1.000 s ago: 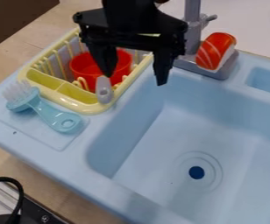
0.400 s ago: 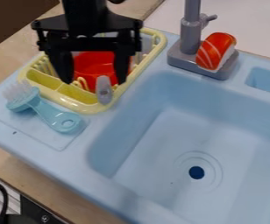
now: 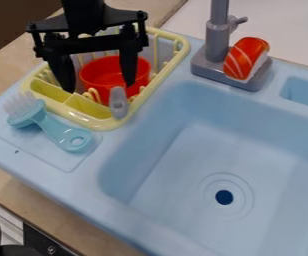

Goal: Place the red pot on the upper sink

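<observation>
Red plastic, by its look, forms the pot (image 3: 103, 76), which sits inside the yellow drying rack (image 3: 93, 123) on the light-blue sink unit (image 3: 76, 184). The grey handle (image 3: 118, 103), apparently the pot's own, points toward the rack's near edge.

Status: placement not done. The basin (image 3: 177, 192) holds no pot, and the pot rests in its rack.

Tool state: the black gripper (image 3: 99, 89) hangs over the rack. Its jaws stand wide apart, with the pot between them in this view, and hold nothing. Whether either side touches the pot wall cannot be confirmed from this angle.

Remaining operations:
1. Lower the jaws if needed and close them on the pot.
2. Lift until the pot and handle clear the rack's rim and prongs.
3. Carry it to the upper sink, presumably the basin's far end, near the faucet (image 3: 217, 41), and release.

Caution: the handle could snag on the rack. The sushi toy (image 3: 246, 59) beside the faucet should be avoided.

Markings: no brand, label or other writing is legible.
</observation>
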